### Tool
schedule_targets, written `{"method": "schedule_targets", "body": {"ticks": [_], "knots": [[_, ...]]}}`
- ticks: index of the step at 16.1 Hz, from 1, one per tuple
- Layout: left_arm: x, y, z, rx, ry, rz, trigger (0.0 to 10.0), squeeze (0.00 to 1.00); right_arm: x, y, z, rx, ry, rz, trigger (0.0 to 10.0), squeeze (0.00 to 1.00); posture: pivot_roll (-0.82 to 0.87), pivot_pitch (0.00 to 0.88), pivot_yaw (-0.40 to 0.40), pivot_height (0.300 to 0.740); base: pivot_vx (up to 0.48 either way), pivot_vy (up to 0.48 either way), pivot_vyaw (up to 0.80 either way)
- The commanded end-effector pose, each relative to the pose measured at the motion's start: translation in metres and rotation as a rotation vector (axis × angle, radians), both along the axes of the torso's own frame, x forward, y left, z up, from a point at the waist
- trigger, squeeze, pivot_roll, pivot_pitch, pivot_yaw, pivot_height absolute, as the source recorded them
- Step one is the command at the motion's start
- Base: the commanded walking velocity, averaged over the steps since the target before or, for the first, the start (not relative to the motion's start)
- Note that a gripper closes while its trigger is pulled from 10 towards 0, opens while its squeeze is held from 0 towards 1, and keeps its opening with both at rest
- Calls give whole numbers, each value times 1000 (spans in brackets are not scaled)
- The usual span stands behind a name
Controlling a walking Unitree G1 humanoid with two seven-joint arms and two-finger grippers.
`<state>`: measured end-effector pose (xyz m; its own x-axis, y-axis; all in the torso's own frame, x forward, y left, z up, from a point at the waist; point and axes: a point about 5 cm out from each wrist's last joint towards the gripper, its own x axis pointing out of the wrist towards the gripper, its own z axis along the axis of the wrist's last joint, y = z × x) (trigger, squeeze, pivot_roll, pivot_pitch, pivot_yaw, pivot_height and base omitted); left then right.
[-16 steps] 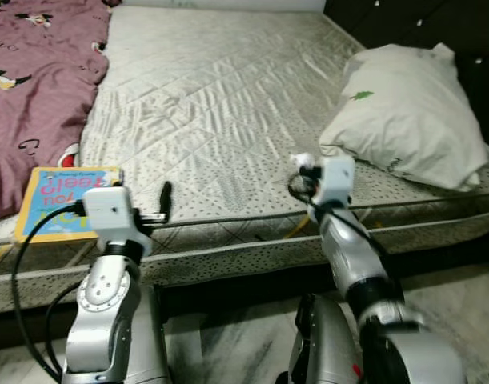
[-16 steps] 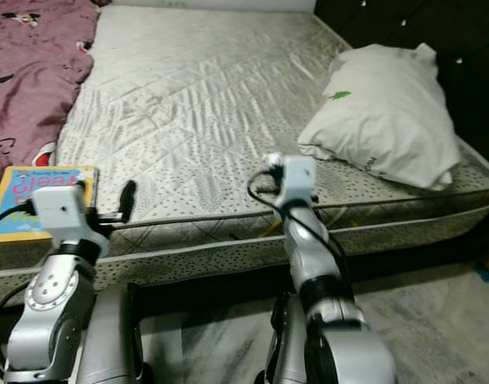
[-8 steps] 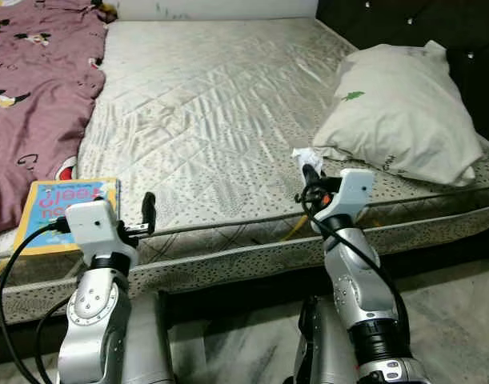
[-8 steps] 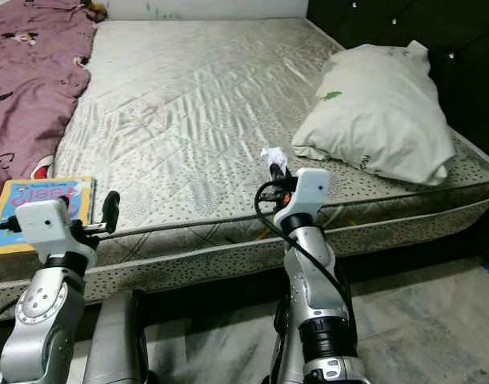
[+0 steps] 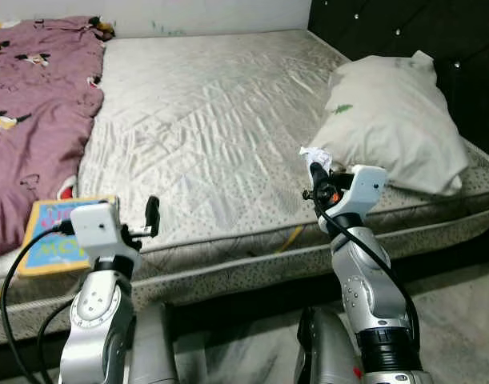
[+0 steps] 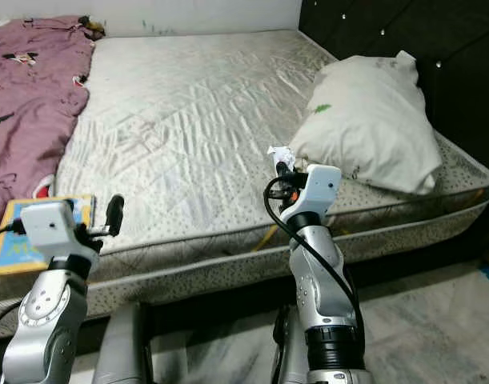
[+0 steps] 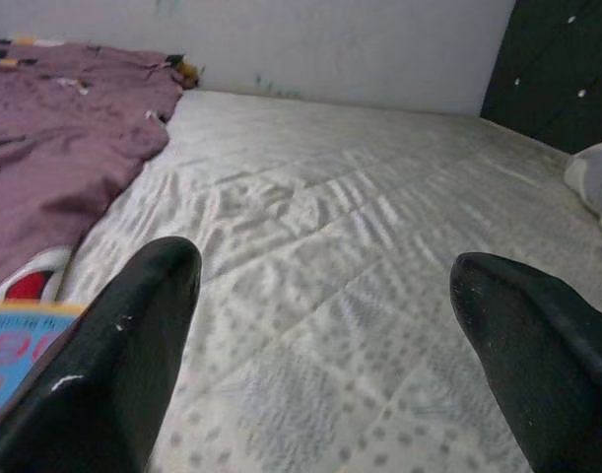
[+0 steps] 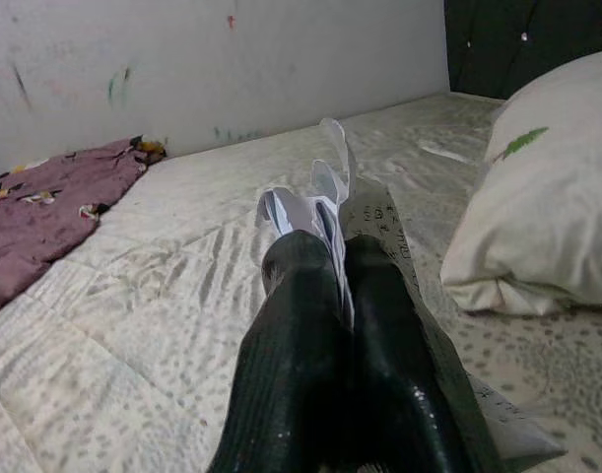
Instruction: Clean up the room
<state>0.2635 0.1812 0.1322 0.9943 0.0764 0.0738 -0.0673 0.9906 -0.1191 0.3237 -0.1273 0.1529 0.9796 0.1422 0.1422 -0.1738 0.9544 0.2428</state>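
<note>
The right claw (image 8: 325,296) pinches a crumpled white paper scrap (image 8: 330,202), light and flimsy; the left claw (image 7: 320,325) gapes empty.

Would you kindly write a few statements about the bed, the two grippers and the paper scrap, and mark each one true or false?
1. The right gripper is shut on a crumpled paper scrap. True.
2. The left gripper holds the book. False: its fingers are open and empty; the book lies on the mattress.
3. The pillow lies on the robot's right side of the bed. True.
4. The purple blanket covers the pillow. False: it lies on the far left, apart from the pillow.
</note>
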Motion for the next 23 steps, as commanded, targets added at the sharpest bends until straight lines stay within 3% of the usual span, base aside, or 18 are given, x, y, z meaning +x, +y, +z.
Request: {"method": "schedule_targets", "body": {"ticks": [1,12,14,18,23], "knots": [[2,-2,2,8,3,-15,10000,0,-1,1,6,4,-12,3,10000,0,-16,0,-19,577,0,0,0],[8,-13,1,9,-1,-29,10000,0,0,4,7,-36,6,13,10000,0,-40,0,-37,689,0,0,0],[7,-10,0,31,-5,23,10000,0,1,2,5,-50,10,7,10000,0,-40,0,-43,719,0,0,0],[8,-5,-3,49,9,54,10000,0,4,0,-5,-126,70,-61,10000,0,-41,0,-55,723,0,0,0],[7,-13,-4,30,7,18,10000,0,3,-1,0,-130,30,-31,10000,0,-42,0,-58,740,0,0,0]]}}
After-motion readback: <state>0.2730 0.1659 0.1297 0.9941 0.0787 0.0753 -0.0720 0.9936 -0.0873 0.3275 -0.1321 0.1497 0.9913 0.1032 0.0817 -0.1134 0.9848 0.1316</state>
